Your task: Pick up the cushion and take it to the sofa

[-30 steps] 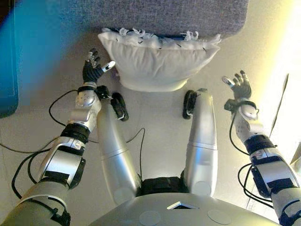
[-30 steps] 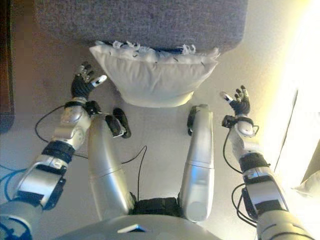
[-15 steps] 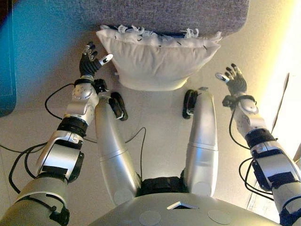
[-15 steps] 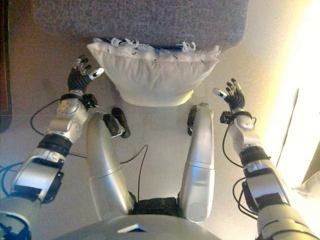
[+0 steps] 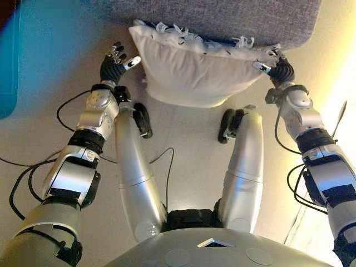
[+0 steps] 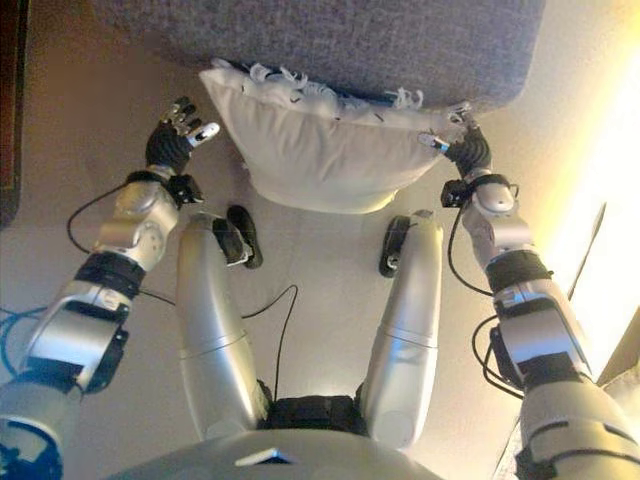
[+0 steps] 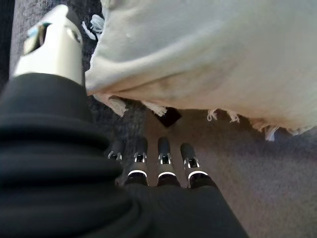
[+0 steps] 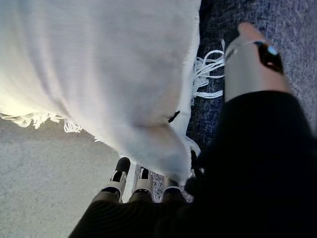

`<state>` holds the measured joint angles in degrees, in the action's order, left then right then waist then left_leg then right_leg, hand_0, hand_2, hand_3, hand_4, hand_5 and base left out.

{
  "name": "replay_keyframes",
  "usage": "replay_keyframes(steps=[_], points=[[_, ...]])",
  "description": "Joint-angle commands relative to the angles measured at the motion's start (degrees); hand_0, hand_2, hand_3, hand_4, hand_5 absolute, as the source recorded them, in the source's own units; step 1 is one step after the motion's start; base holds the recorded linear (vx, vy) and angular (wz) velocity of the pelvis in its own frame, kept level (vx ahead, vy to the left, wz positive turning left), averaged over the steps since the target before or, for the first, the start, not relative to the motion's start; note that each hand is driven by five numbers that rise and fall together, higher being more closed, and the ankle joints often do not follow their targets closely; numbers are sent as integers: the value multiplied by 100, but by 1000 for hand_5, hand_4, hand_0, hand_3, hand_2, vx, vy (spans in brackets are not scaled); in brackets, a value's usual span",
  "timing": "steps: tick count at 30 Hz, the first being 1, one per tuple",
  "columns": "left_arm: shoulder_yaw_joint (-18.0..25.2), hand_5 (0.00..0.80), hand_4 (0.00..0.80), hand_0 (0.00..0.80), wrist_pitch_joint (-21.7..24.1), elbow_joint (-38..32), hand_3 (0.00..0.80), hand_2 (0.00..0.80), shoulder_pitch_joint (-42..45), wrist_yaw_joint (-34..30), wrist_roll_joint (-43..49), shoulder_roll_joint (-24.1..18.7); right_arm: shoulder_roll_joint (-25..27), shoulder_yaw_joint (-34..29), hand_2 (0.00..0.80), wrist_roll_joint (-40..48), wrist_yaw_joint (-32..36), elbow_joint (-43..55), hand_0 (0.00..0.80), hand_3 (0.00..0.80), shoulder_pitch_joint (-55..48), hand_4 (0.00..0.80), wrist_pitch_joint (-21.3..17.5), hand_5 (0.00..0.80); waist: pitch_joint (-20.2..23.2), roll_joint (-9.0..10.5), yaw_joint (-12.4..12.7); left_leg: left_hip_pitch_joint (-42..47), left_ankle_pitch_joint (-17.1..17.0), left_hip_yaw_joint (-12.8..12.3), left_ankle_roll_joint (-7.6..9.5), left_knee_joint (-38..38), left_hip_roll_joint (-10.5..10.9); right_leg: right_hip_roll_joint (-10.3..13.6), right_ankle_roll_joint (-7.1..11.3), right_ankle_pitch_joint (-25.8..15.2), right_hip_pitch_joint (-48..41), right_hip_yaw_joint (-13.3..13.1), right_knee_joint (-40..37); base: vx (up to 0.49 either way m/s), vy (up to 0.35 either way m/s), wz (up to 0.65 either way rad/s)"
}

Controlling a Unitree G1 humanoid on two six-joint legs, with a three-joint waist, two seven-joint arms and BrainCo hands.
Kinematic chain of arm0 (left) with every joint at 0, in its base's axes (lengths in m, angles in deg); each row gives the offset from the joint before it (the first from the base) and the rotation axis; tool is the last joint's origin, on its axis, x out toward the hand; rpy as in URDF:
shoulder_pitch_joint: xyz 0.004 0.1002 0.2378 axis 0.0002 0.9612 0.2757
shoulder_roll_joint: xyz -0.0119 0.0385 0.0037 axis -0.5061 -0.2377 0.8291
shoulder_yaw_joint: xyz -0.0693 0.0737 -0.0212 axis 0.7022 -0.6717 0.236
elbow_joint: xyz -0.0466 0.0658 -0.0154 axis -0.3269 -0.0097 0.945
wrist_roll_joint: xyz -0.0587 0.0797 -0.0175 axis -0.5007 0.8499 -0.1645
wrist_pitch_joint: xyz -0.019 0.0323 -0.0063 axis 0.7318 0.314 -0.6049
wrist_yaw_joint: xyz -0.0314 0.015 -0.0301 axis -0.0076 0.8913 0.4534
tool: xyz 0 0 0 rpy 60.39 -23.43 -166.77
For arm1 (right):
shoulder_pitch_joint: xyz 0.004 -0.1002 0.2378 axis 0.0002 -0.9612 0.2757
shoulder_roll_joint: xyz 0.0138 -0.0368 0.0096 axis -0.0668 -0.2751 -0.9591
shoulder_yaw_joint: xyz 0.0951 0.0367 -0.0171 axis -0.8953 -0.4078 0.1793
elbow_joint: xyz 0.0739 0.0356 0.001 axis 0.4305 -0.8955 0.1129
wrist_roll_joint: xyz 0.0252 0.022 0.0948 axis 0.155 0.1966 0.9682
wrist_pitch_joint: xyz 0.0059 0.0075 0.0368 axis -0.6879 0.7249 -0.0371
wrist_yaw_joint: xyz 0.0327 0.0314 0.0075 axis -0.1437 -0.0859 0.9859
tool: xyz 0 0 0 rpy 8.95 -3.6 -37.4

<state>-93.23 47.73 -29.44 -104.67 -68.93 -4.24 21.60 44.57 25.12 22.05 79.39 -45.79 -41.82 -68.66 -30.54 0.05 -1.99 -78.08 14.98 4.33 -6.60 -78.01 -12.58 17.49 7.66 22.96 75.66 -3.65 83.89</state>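
A white cushion (image 5: pixel 200 69) with a fringed top edge stands on the pale floor and leans against the front of the grey sofa (image 5: pixel 222 16). My left hand (image 5: pixel 115 68) is open just off the cushion's left side, with a small gap; in its wrist view the straight fingers (image 7: pixel 163 158) lie under the cushion's corner (image 7: pixel 213 54). My right hand (image 5: pixel 280 72) is open at the cushion's upper right corner and touches it; in its wrist view the corner (image 8: pixel 163 148) hangs over the fingers (image 8: pixel 119 181), with the thumb (image 8: pixel 247 64) beside the fringe.
A teal object (image 5: pixel 8 61) stands at the far left edge on the floor. Grey sofa fabric fills the space behind the cushion. Bright light falls on the floor at the right.
My right hand has moved forward and inward from open floor to the cushion's upper right corner. My left hand has stayed close by the left side. The camera has shifted a little.
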Motion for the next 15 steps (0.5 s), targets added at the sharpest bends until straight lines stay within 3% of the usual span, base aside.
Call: replay_keyframes(steps=[1,15], points=[[-154,0,0,0,-27,333,0,0,-455,-196,-82,-28,-4,-63,0,339,75,-190,0,0,361,0,-42,0,74,69,82,129,344,-150,196,-12,-114,161,-227,-815,-96,172,-759,1,13,12],[-915,0,0,0,-473,761,0,0,-1412,-1186,-9,-75,61,643,0,-471,505,-614,0,0,1051,0,351,0,74,18,25,-53,315,-220,210,50,-114,300,-192,-950,79,124,-931,-10,19,4]])
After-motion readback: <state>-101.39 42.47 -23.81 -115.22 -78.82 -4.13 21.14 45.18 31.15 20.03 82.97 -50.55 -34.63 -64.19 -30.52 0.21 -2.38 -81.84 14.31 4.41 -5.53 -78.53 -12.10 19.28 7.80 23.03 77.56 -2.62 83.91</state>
